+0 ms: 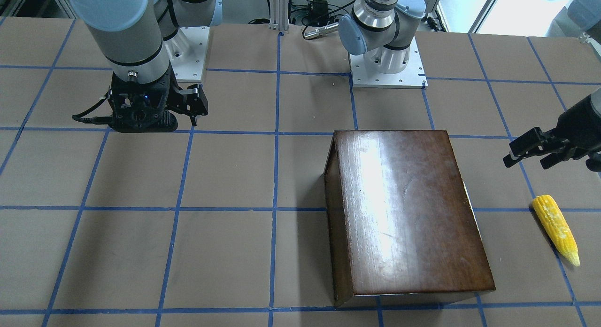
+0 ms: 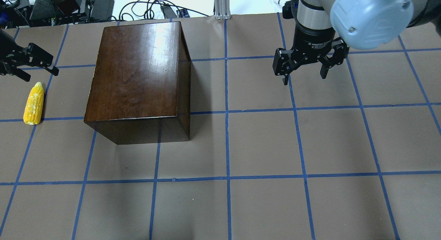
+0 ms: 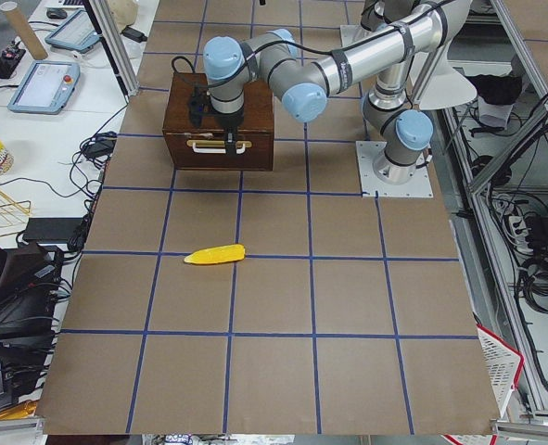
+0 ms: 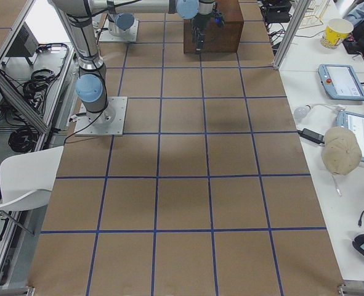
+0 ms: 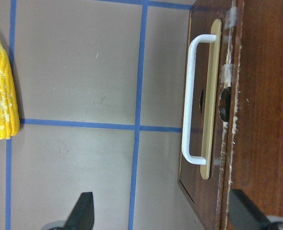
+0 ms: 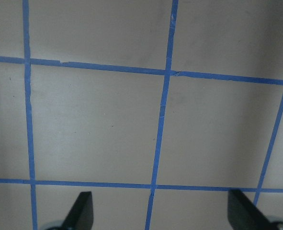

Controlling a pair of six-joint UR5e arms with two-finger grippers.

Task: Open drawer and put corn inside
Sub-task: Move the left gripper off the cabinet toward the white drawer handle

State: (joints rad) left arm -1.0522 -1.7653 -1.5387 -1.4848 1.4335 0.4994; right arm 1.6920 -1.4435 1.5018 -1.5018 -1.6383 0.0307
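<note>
1. The corn (image 2: pixel 33 103) is laid flat on the table (image 2: pixel 262 143). It is near the left gripper (image 2: pixel 43 77) but not between its jaws, which are held wide apart.
2. The drawer (image 5: pixel 191 184) is seen shut in the dark box (image 2: pixel 137 71), beside those jaws.
3. The right gripper (image 2: pixel 304 79) is held over the table, well apart from the corn, with its jaws spread and nothing held.
4. The brown table is marked with blue lines (image 2: pixel 227 112), and cables (image 2: pixel 137 7) are seen behind it.
</note>
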